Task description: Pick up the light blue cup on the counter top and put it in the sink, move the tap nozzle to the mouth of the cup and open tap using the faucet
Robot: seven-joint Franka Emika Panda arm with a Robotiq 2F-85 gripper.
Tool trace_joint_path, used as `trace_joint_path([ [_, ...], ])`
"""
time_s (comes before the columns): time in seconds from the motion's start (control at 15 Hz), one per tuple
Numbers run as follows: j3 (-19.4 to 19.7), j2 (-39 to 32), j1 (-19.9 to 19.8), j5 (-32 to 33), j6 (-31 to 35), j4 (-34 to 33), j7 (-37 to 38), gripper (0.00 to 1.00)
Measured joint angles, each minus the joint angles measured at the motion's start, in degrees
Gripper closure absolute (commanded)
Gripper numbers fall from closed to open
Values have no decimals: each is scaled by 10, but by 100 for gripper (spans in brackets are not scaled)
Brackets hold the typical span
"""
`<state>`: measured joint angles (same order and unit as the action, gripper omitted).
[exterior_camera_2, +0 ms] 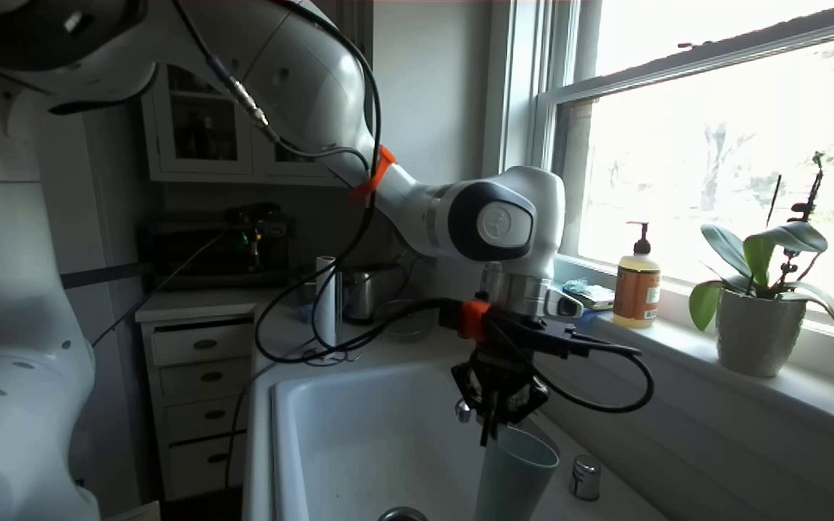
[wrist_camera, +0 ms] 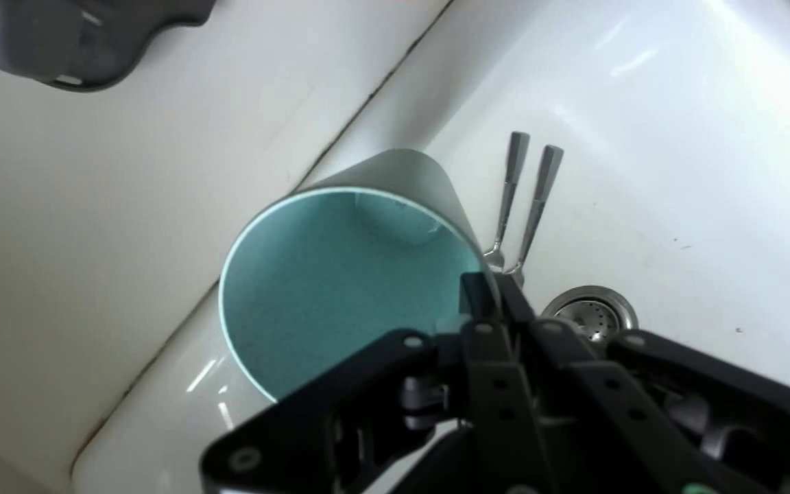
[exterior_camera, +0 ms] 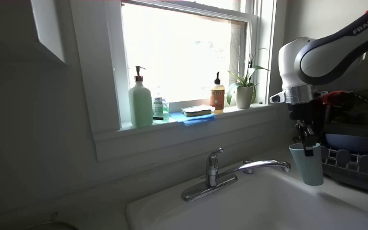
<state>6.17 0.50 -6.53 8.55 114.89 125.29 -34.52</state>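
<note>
My gripper is shut on the rim of the light blue cup, one finger inside and one outside. The cup hangs slightly tilted, mouth up, and also shows in an exterior view. In the wrist view the empty-looking cup is held by the fingers above the sink's edge, near the counter seam. The white sink also shows in the wrist view. The chrome tap spout points toward the cup, its nozzle apart from it. The faucet handle stands upright on its base.
A dish rack stands beside the cup. Two pieces of cutlery and the drain are in the sink. A chrome knob stands near the cup. Bottles and a potted plant line the window sill.
</note>
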Motion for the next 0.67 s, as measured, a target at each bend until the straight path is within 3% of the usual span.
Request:
trace_joint_path([
  [0.33,-28,43,34,-9,-31,43,76,99],
  [0.67,-52,84,67,-60,-55,84,134,99],
])
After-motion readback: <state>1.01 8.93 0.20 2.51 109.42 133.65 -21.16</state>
